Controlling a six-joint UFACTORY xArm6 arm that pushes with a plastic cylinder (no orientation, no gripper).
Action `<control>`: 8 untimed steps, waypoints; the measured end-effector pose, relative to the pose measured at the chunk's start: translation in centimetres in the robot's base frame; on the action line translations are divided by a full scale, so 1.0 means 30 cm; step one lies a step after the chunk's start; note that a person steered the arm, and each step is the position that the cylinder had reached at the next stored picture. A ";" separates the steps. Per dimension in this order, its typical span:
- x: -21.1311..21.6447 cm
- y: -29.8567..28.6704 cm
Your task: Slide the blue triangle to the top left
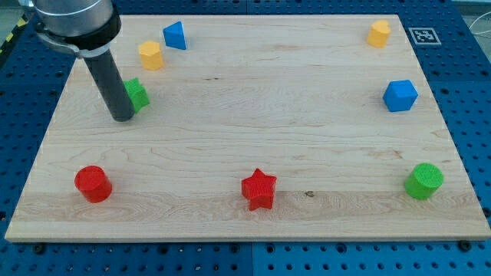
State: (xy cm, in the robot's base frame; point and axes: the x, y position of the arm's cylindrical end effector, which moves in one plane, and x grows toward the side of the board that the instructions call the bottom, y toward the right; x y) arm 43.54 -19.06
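Note:
The blue triangle (176, 35) lies near the view's top left of the wooden board (253, 115), just right of a yellow block (151, 55). My tip (123, 117) rests on the board below and left of both, touching the left side of a green block (137, 93). The rod rises up and to the left out of the view. The tip is about a hand's width below the blue triangle.
A red cylinder (93, 183) sits at the bottom left, a red star (259, 189) at the bottom middle, a green cylinder (423, 181) at the bottom right. A blue cube (400, 95) and a yellow block (378, 34) sit at the right.

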 end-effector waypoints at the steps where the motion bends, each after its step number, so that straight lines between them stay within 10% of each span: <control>1: -0.049 0.006; 8: -0.168 0.641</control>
State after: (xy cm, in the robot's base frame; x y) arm 38.49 0.16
